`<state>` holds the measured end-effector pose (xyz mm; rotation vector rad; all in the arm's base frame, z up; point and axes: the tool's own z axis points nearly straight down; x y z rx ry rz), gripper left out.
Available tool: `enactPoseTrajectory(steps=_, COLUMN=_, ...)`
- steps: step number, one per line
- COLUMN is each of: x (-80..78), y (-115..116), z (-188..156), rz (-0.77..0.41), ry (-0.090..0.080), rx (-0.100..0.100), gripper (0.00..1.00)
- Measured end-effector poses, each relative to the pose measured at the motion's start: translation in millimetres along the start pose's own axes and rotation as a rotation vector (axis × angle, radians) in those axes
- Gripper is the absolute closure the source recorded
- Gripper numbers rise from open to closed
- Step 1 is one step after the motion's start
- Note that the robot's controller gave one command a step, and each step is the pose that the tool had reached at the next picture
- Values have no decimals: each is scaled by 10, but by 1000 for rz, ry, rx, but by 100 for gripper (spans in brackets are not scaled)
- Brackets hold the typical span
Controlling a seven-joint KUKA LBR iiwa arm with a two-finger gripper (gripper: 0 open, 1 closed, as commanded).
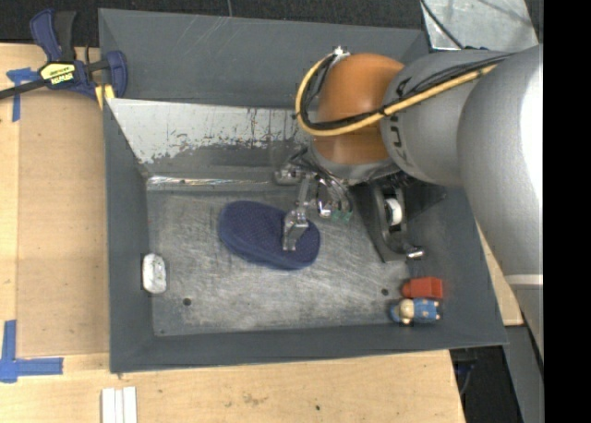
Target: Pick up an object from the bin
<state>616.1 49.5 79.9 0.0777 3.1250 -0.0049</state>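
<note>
A dark blue, flattened oval cloth thing (263, 235) lies in the middle of the bin floor. My gripper (296, 227) hangs down from under the orange cover, its left metal fingertip right at the blue thing's right part, touching or just above it. The gripper's other finger, black and white, is spread open to the right, partly under the arm.
A small white and silver thing (153, 272) rests by the bin's left wall. A little toy figure with red, blue and yellow parts (417, 301) sits in the front right corner. The arm covers the bin's right back part.
</note>
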Motion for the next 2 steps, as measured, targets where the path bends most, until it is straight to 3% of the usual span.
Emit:
enactPoseTrajectory(steps=1, x=10, y=-3, z=-20, rz=4, ry=11, rx=-3, gripper=100)
enactPoseTrajectory(steps=2, x=133, y=-19, z=-1476, rz=2, ry=4, rx=-4, gripper=100)
